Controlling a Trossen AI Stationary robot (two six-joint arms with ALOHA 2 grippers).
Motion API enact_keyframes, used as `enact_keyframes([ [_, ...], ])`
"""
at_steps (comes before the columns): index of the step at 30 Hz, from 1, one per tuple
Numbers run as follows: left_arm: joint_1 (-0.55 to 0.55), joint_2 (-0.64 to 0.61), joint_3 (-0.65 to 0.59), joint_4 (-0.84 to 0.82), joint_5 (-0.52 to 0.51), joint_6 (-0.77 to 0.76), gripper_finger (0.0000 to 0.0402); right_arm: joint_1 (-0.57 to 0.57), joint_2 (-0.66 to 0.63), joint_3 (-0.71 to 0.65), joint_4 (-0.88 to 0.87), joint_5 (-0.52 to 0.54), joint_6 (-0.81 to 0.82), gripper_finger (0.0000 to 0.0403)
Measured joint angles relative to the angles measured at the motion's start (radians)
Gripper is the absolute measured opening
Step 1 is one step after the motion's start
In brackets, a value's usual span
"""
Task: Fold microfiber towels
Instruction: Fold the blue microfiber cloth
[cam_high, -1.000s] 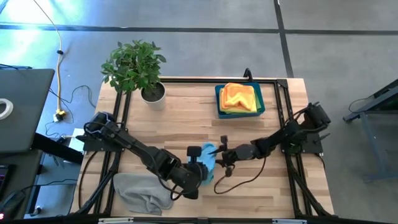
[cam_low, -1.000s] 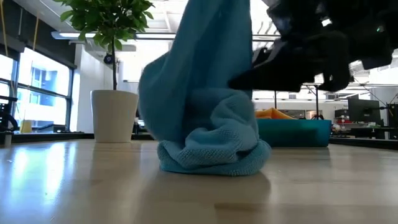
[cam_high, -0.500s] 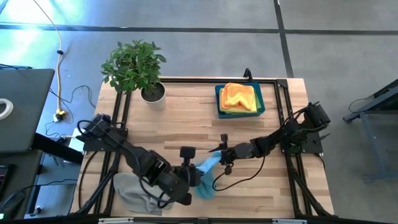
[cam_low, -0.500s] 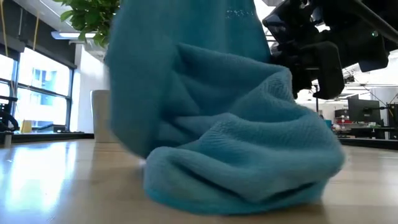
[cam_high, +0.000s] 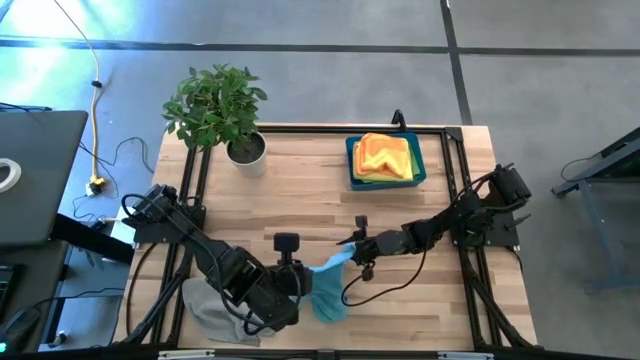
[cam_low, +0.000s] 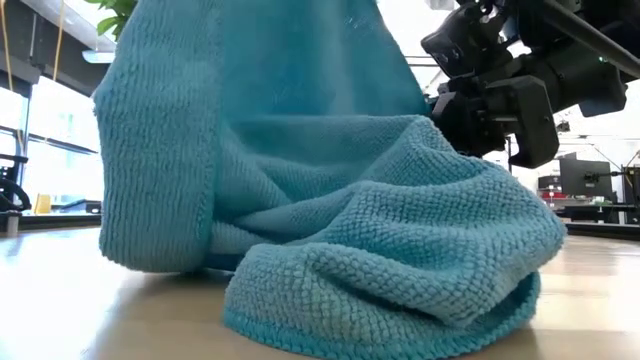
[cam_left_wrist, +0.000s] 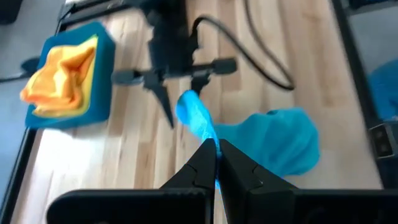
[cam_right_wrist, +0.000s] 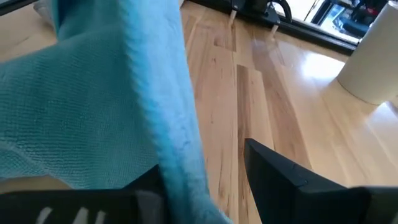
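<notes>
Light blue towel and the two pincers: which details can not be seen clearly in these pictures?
- Low view: the light blue towel fills the picture and hides the table behind it.
- High view: the grey towel is partly under the left arm.
- Right wrist view: the towel covers one finger of the right pincer.

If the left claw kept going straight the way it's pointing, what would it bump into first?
Probably the right gripper: the left gripper, shut on the blue towel, points along the stretched cloth straight at it, though depth is unclear.

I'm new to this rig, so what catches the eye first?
The light blue towel at the table's front middle, stretched between the left gripper, pinched on one edge, and the right gripper. Next, the blue bin of orange and yellow towels at the back right.
</notes>
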Motion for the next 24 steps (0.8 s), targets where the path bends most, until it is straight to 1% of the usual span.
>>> enact_keyframes([
  [3,0.000,0.000,0.000,-0.061,-0.015,-0.046,0.0002,0.000,0.000,0.000,-0.013,0.000,0.030,0.0129],
  [6,0.000,0.000,0.000,-0.096,-0.022,-0.081,0.0002,0.000,0.000,0.000,-0.022,0.000,0.055,0.0109],
  [9,0.000,0.000,0.000,-0.095,-0.035,-0.084,0.0002,0.000,0.000,0.000,-0.024,0.000,0.064,0.0073],
  [13,0.003,0.000,0.000,-0.094,-0.035,-0.085,0.0002,0.000,-0.001,0.000,-0.024,0.000,0.064,0.0015],
  [14,0.003,0.000,0.000,-0.094,-0.035,-0.085,0.0002,0.000,-0.004,0.000,-0.028,0.000,0.067,0.0008],
  [19,0.003,0.000,0.000,-0.094,-0.035,-0.093,0.0002,0.002,-0.051,0.000,-0.066,0.004,0.149,0.0007],
  [21,0.003,0.000,0.000,-0.094,-0.037,-0.093,0.0002,0.007,-0.088,0.000,-0.092,0.012,0.168,0.0002],
  [24,0.006,0.000,0.000,-0.098,-0.062,-0.067,0.0002,0.021,-0.158,0.000,-0.154,0.050,0.169,0.0003],
])
